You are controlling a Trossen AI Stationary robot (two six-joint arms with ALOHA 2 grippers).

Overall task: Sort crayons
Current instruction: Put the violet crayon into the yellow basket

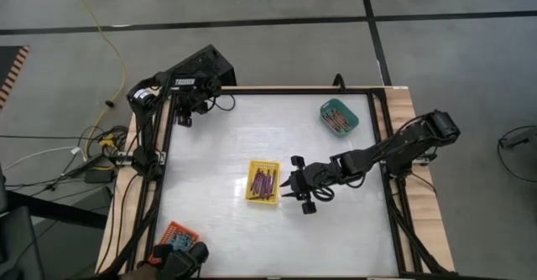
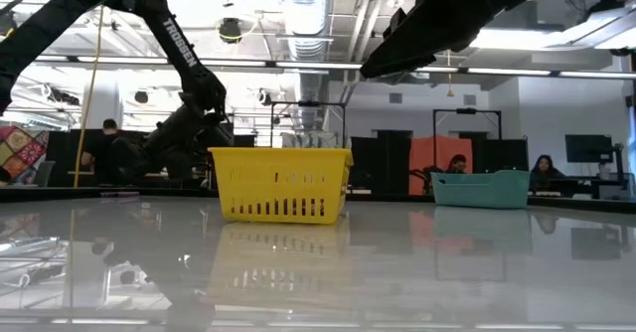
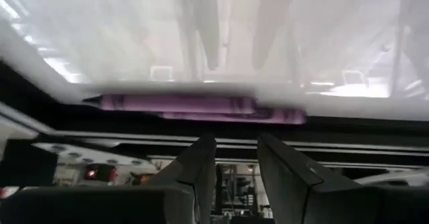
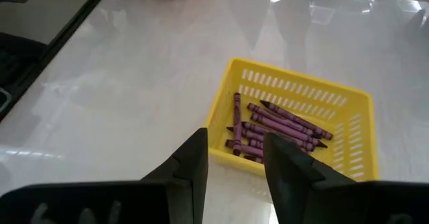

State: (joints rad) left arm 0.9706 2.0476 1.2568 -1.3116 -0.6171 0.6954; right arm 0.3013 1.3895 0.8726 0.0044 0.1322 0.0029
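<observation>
Two purple crayons lie just ahead of the left gripper [image 3: 236, 158] fingers, slightly parted and empty, at the table's edge strip. Right gripper [image 4: 234, 158], also narrowly open and empty, hovers beside the yellow tray [image 4: 348, 117] of purple crayons [image 4: 278, 127]. Risk: left fingers could nudge one off the edge.

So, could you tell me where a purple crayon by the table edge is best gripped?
Grip the crayon at mid-length, across its thin barrel, coming straight down. It lies flat along the table edge, so the left pincer should span its width; the pointed tip offers less to hold.
</observation>
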